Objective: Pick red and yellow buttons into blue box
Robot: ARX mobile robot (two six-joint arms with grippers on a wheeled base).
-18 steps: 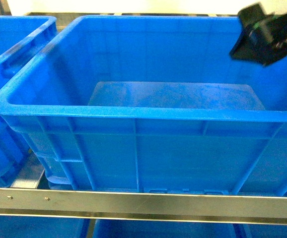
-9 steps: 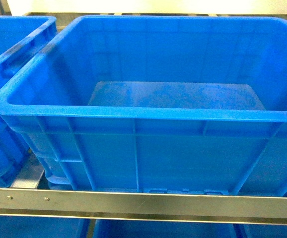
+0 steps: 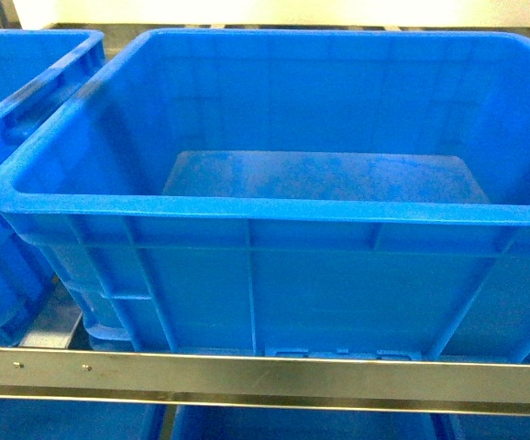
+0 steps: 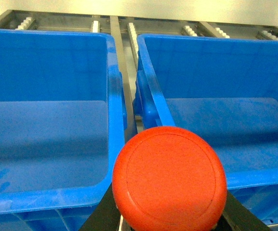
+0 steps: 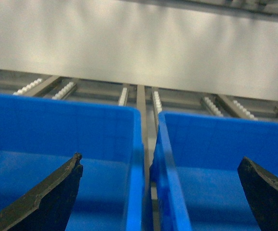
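One red button (image 4: 169, 180) sits clamped in the left gripper (image 4: 170, 219), jaws closed on its body, poised before the rim between two crates. Judged mid-carry: next comes a shift toward 2 o'clock over the blue box (image 3: 274, 209), then release. Right gripper (image 5: 160, 197) hangs wide open, empty. A neighbouring blue crate (image 3: 8, 101) flanks at 9 o'clock.
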